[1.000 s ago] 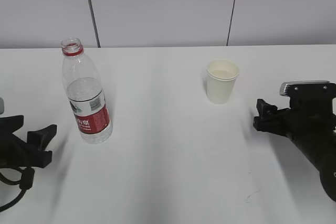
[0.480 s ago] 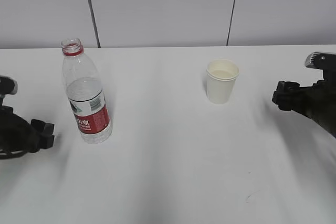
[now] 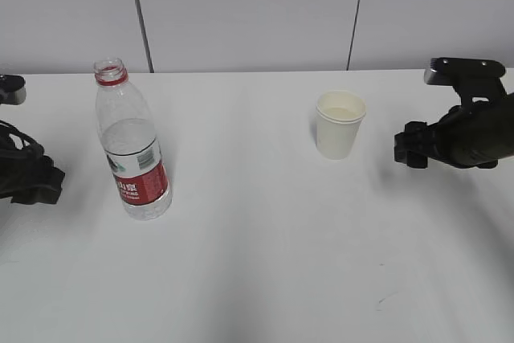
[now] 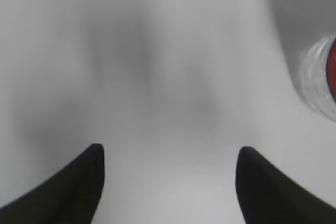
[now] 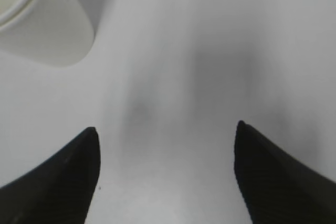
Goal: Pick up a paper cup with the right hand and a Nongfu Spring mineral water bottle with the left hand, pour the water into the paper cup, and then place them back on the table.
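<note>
The mineral water bottle (image 3: 132,146) stands upright and uncapped on the white table (image 3: 257,263) at the left, about half full of clear water (image 3: 127,136). Its blurred red-labelled side shows at the right edge of the left wrist view (image 4: 323,80). The cream paper cup (image 3: 339,124) stands right of centre, with liquid in it; it shows at the top left of the right wrist view (image 5: 39,19). My left gripper (image 3: 44,182) is open and empty, left of the bottle (image 4: 168,150). My right gripper (image 3: 409,149) is open and empty, right of the cup (image 5: 165,129).
A grey panelled wall (image 3: 257,14) stands behind the table's far edge. Bare white tabletop lies between the bottle and the cup and along the front.
Both grippers have turned. The left gripper has drawn toward the left edge. The right gripper has stayed right of the cup. Bottle and cup have not moved.
</note>
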Controlling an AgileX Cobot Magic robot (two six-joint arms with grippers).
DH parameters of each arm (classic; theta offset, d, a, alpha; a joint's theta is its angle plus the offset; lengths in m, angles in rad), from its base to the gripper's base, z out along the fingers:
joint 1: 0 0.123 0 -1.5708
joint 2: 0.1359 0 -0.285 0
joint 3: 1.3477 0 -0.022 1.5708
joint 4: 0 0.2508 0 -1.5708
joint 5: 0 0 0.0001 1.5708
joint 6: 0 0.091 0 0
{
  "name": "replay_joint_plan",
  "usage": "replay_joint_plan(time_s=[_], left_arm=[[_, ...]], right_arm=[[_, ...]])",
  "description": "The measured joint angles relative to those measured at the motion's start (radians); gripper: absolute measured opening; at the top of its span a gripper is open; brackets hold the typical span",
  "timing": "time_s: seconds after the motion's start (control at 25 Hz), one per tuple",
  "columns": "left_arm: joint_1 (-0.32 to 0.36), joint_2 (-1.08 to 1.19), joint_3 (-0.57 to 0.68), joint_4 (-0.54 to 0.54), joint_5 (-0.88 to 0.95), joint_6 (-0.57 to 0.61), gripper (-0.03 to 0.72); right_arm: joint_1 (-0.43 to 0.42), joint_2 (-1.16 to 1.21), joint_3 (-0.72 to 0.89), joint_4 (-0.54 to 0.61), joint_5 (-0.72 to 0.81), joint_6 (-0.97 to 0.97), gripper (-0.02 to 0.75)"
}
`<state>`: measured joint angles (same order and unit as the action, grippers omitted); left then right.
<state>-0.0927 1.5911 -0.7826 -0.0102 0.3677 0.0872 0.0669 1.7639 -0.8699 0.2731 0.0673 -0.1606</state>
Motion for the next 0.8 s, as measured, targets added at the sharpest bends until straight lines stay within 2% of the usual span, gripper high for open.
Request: replay_joint_plan(time_s=[0.16, 0.44, 0.6, 0.8], left_arm=[[0.0, 0.0, -0.126, 0.01, 0.238, 0.0, 0.48], [0.0, 0.0, -0.253, 0.016, 0.483, 0.0, 0.48], [0.0, 0.0, -0.284, 0.029, 0.582, 0.0, 0.48], [0.0, 0.0, -0.307, 0.057, 0.67, 0.0, 0.48]], right_arm=[[0.0, 0.0, -0.119, -0.038, 0.29, -0.026, 0.592], [0.0, 0.0, -0.29, -0.173, 0.693, -0.031, 0.592], [0.0, 0.0, -0.348, -0.206, 0.825, -0.031, 0.592], [0.0, 0.0, -0.402, -0.237, 0.919, -0.031, 0.591]])
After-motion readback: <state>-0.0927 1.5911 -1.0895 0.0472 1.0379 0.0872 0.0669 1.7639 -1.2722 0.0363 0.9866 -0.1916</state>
